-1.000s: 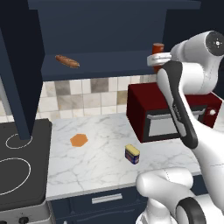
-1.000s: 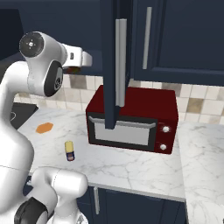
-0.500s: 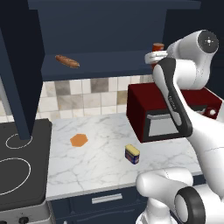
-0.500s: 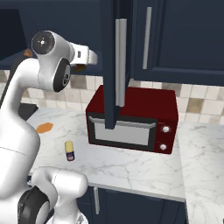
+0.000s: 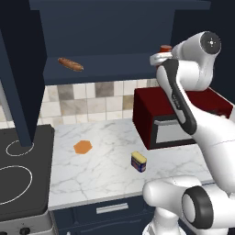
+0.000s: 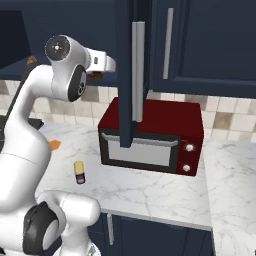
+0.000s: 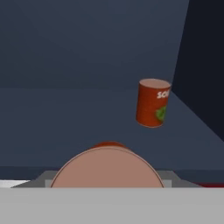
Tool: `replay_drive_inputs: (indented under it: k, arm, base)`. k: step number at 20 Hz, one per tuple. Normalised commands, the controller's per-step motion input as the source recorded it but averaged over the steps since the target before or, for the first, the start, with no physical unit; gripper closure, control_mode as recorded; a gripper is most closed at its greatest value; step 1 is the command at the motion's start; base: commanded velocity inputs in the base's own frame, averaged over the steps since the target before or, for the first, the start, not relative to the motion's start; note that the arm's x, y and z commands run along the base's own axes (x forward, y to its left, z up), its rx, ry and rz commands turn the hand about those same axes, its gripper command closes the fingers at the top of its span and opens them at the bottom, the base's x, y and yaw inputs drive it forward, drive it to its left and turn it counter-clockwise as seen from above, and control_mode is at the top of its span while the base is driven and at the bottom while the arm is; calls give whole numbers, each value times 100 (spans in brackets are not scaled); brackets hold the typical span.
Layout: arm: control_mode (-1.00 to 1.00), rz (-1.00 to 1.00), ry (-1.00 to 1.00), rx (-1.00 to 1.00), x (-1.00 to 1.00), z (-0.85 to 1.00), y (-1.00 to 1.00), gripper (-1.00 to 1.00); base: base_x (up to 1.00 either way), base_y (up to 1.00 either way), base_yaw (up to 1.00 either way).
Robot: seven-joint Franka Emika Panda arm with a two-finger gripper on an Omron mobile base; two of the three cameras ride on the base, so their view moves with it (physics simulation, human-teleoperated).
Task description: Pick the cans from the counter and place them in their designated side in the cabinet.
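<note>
Open navy cabinet (image 5: 110, 41) over a marble counter (image 5: 105, 170). Gripper (image 5: 158, 57) at the shelf's right end — finger state cannot be told. Red can (image 7: 152, 103) stands on the shelf, right side. Yellow tin (image 5: 138, 162) on the counter — near the microwave (image 5: 179, 114).

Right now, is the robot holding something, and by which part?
Likely a red can, round end toward the hand camera. The gripper has its fingers hidden, so where they pinch it cannot be told.
</note>
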Motion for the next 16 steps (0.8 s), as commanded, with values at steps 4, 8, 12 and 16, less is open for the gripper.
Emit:
replay_drive_inputs:
  k: [4, 8, 12, 16]
  arm:
    - [-100, -2, 6, 0, 15, 0, -6, 100]
    - [-100, -1, 7, 0, 18, 0, 0, 100]
    - [-100, 0, 4, 0, 25, 0, 0, 100]
    - [-100, 0, 0, 0, 32, -10, 0, 100]
  base:
    - [0, 0, 0]
    - [0, 0, 0]
    - [0, 0, 0]
    - [0, 0, 0]
